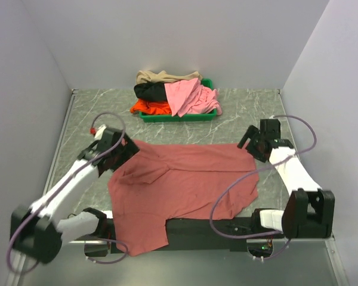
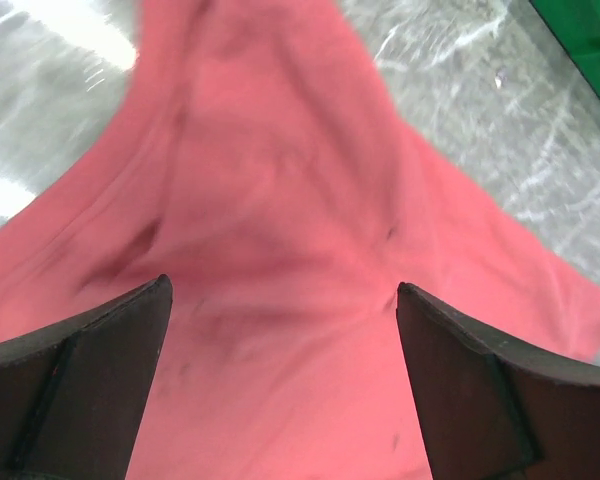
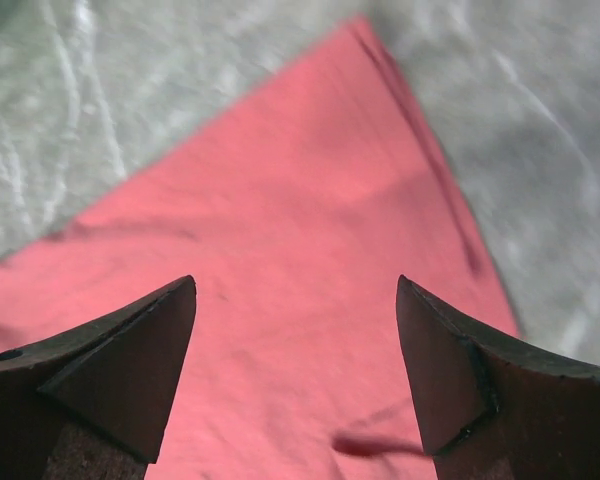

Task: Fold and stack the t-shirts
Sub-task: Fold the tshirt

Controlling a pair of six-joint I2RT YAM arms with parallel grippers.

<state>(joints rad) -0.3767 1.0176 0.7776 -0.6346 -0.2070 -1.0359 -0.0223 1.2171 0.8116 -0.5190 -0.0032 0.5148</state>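
Note:
A dusty brick-red t-shirt (image 1: 185,187) lies spread on the table, its lower part hanging over the near edge. My left gripper (image 1: 128,149) is open over its far left corner; in the left wrist view (image 2: 280,290) the red cloth (image 2: 280,200) fills the space between the fingers. My right gripper (image 1: 249,145) is open over the shirt's far right corner (image 3: 360,60), with red cloth under the jaws (image 3: 295,285). The light pink (image 1: 188,95), black (image 1: 150,90), bright orange-red (image 1: 149,107) and tan (image 1: 161,76) t-shirts lie piled together at the back.
A shallow green tray (image 1: 179,116) holds the pile of shirts at the back centre; its corner shows in the left wrist view (image 2: 590,40). Grey marble tabletop (image 1: 238,119) lies between tray and red shirt. Walls close in on three sides.

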